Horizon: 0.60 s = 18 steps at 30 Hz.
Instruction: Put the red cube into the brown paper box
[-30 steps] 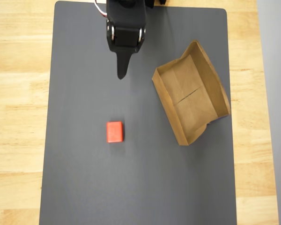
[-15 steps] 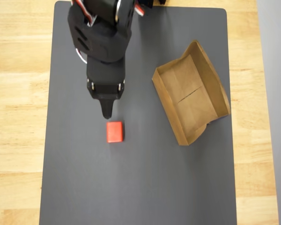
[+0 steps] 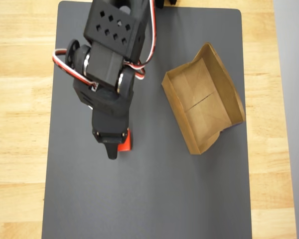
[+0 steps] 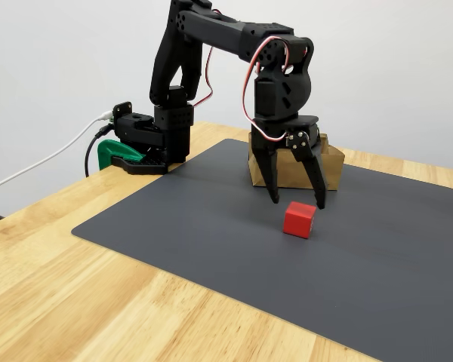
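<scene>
The red cube [image 4: 300, 219] is seen resting on the dark mat [image 4: 211, 234], nearest the fixed camera. Just behind and above it the gripper [image 4: 296, 201] is held with its fingers spread apart, so the approach step is judged to be in hand; a lowering around the cube and a closing are called for next. In the overhead view most of the cube [image 3: 124, 144] is hidden by the arm. Farthest back, the brown paper box [image 4: 334, 162] is partly blocked by the gripper.
</scene>
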Tool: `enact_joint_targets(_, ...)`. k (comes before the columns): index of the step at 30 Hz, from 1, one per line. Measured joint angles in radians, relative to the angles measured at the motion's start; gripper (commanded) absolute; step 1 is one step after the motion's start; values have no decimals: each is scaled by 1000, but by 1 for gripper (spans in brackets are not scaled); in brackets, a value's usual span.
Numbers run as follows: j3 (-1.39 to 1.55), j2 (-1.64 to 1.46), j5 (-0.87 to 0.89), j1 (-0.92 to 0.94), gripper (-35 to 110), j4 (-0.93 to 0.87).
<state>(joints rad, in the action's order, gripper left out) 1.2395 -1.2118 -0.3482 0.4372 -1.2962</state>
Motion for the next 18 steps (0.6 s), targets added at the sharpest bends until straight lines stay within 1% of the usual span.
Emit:
enact_joint_targets(7, -3, 51, 29, -43, 30, 18)
enact_joint_targets(18, -69, 156, 46, -35, 26, -5)
